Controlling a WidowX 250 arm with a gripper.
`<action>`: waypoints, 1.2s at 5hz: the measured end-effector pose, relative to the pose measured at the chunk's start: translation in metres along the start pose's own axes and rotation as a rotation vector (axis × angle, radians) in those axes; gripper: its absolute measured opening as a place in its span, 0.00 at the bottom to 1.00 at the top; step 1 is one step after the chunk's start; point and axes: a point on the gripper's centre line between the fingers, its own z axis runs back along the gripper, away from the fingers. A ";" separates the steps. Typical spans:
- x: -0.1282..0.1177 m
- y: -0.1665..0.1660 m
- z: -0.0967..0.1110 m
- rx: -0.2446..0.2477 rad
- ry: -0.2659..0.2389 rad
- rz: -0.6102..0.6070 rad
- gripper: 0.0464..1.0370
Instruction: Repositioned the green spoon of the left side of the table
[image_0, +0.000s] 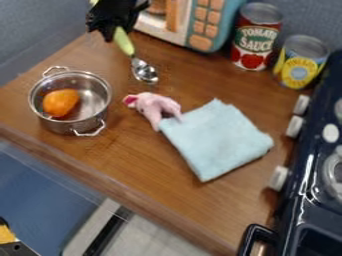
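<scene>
Dark stove (289, 215) sits at the lower right, close to my camera, with its pale knobs turned toward the bench (160, 172). Up at the far left I have the black gripper (115, 26) closed around the handle of the green spoon (125, 44). The spoon slants down to its shiny metal bowl, which I see between the pot and the toy microwave (202, 27); I can't tell whether the bowl touches the wood. In the steel pot (77, 126), on the left, lies something orange (60, 102). Mid-bench, a pink soft toy (153, 105) touches the corner of a light blue cloth (217, 140). Two cans, one red-labelled (256, 42) and one yellow-labelled (298, 67), stand near the back.
</scene>
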 end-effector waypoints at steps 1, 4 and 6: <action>0.000 0.001 -0.017 -0.008 0.094 0.028 0.35; -0.008 0.025 -0.048 0.011 0.282 0.145 0.42; -0.008 0.029 -0.046 0.048 0.309 0.136 0.96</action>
